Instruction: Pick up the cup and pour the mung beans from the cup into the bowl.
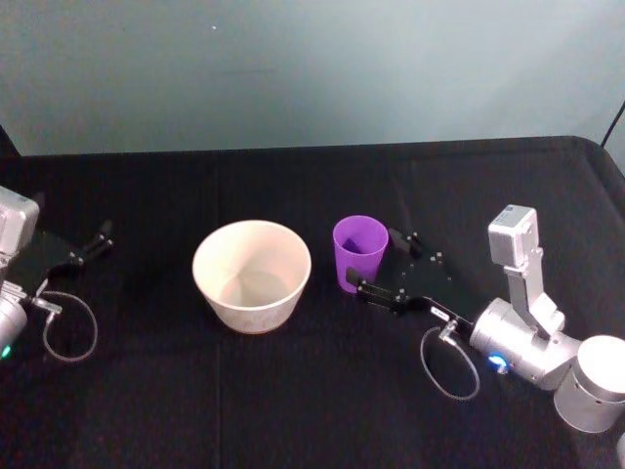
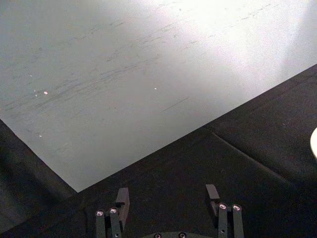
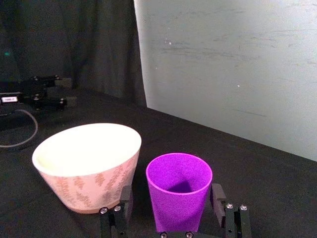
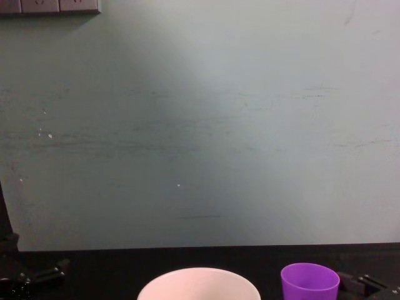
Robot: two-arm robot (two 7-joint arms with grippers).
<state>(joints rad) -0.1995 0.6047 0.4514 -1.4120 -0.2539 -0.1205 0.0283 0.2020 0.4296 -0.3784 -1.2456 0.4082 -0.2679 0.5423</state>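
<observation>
Early stage of the pour, grasp not yet made. The purple cup [image 1: 360, 251] stands upright on the black-covered table [image 1: 293, 391], just beside the white bowl [image 1: 252, 274] on the robot's right, with a narrow gap between them. The right tool [image 1: 377, 261] sits low over the table with its fingers apart, one on either side of the cup's lower wall. In the right wrist view a strip of dark table shows between at least one finger [image 3: 126, 196] and the cup, so the tool is judged to straddle the cup and not to clamp it. The left tool [image 2: 167, 196] is parked at the table's left edge, well apart from the bowl, its fingers spread with nothing between them.

Done, as judged from this arrangement: the approach to the cup and the alignment of the fingers around it. Left to do: closing on the cup, lifting it, carrying it over the bowl's rim and tipping it. The bowl's inside looks plain white, with no beans to be made out. The cup's inside shows shaded purple, and whether beans lie at its bottom cannot be told.
</observation>
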